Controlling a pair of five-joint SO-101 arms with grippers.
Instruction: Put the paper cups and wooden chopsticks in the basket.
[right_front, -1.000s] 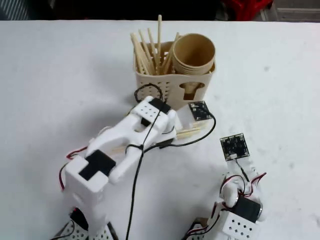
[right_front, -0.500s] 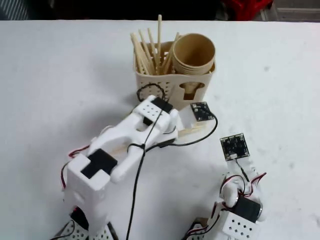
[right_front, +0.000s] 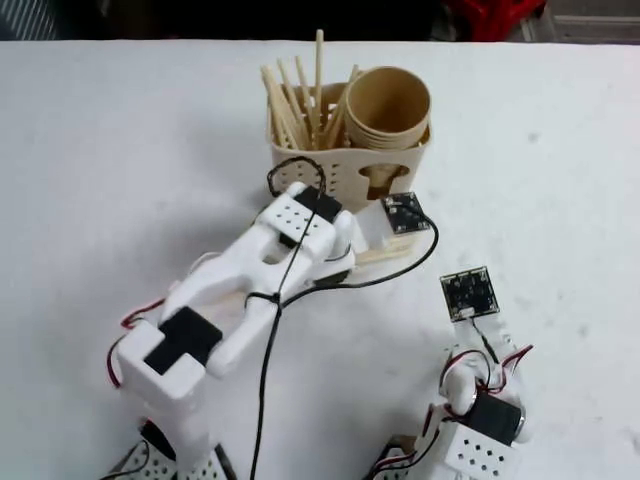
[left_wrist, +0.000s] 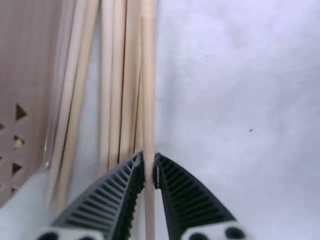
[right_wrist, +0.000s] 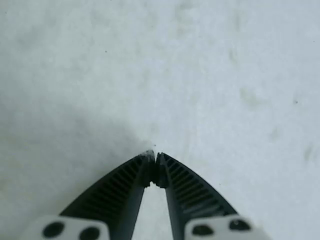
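The white worktop (right_front: 120, 150) carries a cream basket (right_front: 340, 172) holding stacked paper cups (right_front: 388, 105) and upright wooden chopsticks (right_front: 290, 105). Loose chopsticks (left_wrist: 112, 75) lie just beside the basket's front wall. The left tool (left_wrist: 149, 167) pinches one chopstick (left_wrist: 148, 75). The right tool (right_wrist: 154, 165) is closed, holding nothing.

High cam overhead, wrist cams close-up, facing down, all share table (right_front: 90, 150)
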